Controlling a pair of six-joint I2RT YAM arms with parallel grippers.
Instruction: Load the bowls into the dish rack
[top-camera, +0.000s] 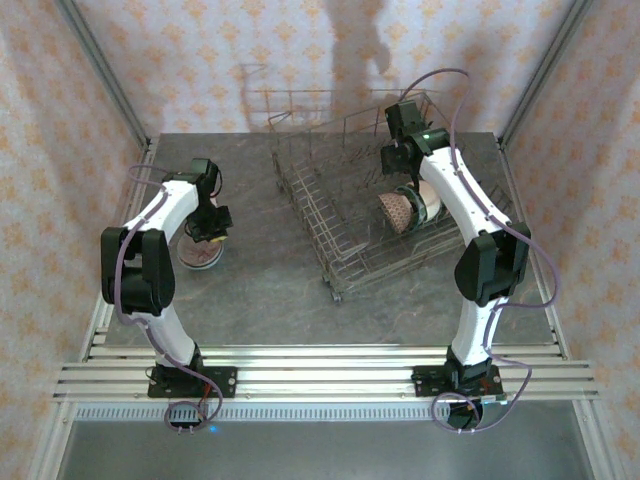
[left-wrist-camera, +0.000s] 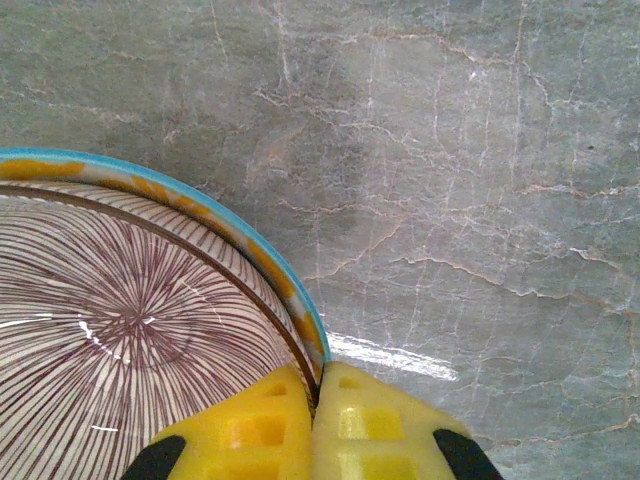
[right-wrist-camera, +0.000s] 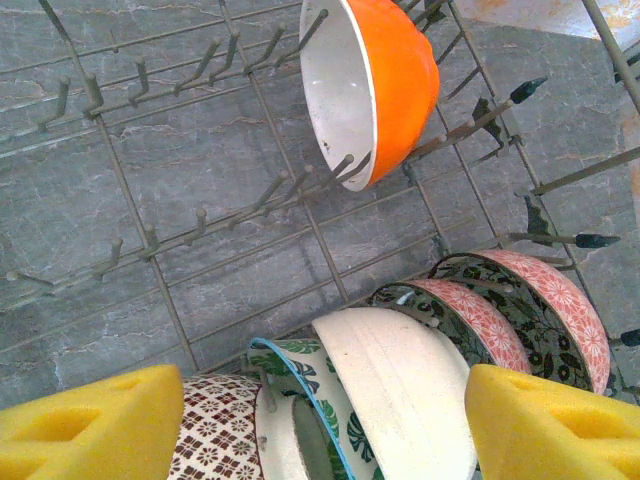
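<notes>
Loading looks close to finished. The dish rack (top-camera: 340, 215) sits skewed on the table (top-camera: 260, 300), from the middle toward the right edge and the far side. Six bowls stand on edge inside it, as far as the right wrist view lets me count. An orange bowl (right-wrist-camera: 375, 85) with a white inside leans alone between tines (right-wrist-camera: 200, 215) on one row. Along the next row five are packed close: a brown-checked bowl (right-wrist-camera: 215, 435), a leaf-patterned bowl (right-wrist-camera: 320, 395) with a blue rim, a plain white bowl (right-wrist-camera: 400, 395), and two pink floral bowls (right-wrist-camera: 475, 320) with dark outsides. The right gripper (right-wrist-camera: 320, 440) hangs over that packed row with its yellow fingers spread wide, empty, touching no bowl that I can see.

Two bowls are outside the rack. The striped bowl (left-wrist-camera: 120, 330), with fine purple lines fanning from its centre, nested in a bowl with a blue and orange rim, is near the left edge of the table, well apart from the rack. The left gripper (left-wrist-camera: 315, 400) pinches its rim, one yellow pad inside the bowl and the other outside, pressed nearly together on the thin wall. Whether the bowl is clear of the surface I cannot tell. By my reading, what remains is to carry these last two bowls across and stand them between free tines, of which plenty show beside the orange one.
</notes>
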